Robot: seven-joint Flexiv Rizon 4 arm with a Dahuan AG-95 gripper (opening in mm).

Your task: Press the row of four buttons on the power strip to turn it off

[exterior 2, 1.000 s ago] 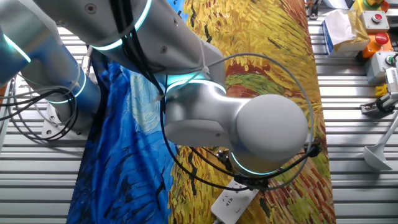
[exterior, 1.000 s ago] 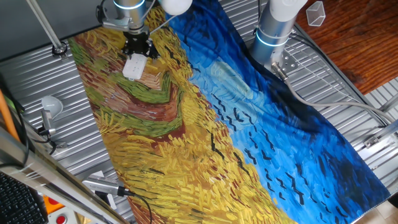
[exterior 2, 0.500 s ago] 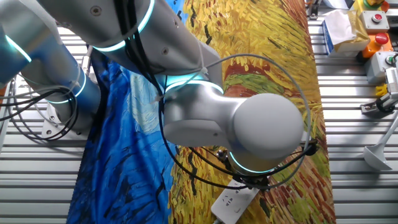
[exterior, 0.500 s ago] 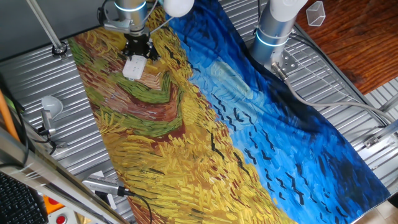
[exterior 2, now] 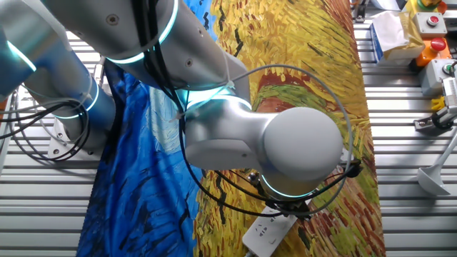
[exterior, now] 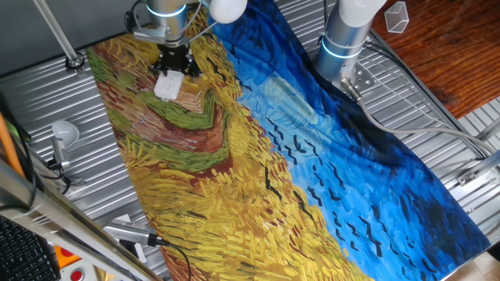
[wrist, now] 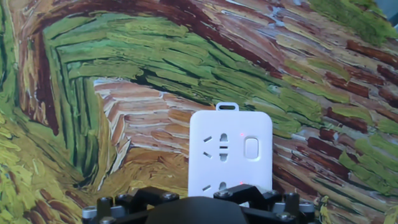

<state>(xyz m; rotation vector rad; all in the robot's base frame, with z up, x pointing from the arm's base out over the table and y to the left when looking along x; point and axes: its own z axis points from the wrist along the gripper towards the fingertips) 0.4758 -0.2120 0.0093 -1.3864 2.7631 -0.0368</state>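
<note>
Probably the strip (wrist: 230,152) is light, rigid plastic lying loose on cloth (wrist: 124,74); press its button (wrist: 251,148) straight down. Tool (exterior: 173,62) state: open.

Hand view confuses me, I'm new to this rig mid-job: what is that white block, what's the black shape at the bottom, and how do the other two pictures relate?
The white block is the power strip, lying on a cloth printed like a painting. Its face shows socket slots and one pale button; the rest is hidden. The black shape is the arm's own tool, seen from its camera.

One fixed view looks from afar: the tool sits at the strip's end. The other fixed view looks from behind the grey arm, which hides part of the strip. Nothing is held.
</note>
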